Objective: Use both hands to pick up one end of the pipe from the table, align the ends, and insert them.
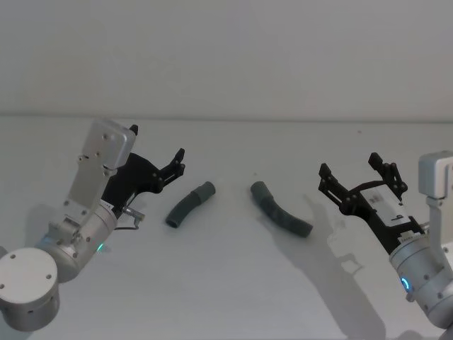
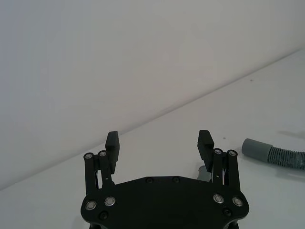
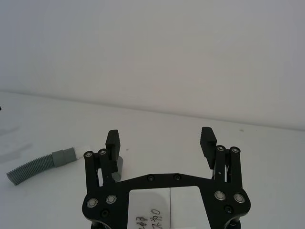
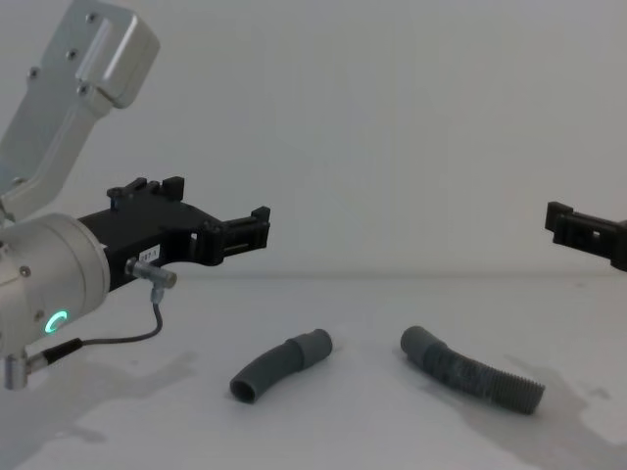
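Nothing has been picked up yet, as far as I can see. Two grey pieces lie on the bench [image 1: 226,283] around its middle, near each other but apart. The smooth curved pipe piece [image 1: 190,205] is on the left, with its wider collar [image 1: 207,189] pointing far and right. The ribbed pipe piece [image 1: 281,210] is on the right, with its plain cuff [image 1: 259,190] toward the far left and its ribbed tail trailing near and right. The two ends face roughly toward each other across a gap, not lined up.

The left gripper [image 1: 178,162] hangs above the bench just left of the smooth piece, its fingers spread wide with nothing between them. The right gripper [image 1: 349,168] hovers well to the right of the ribbed piece, its fingers likewise wide apart and empty.

By my reckoning the whole job lies ahead. Each gripper must come down on its piece, lift it, bring collar and cuff into line, and push one into the other.
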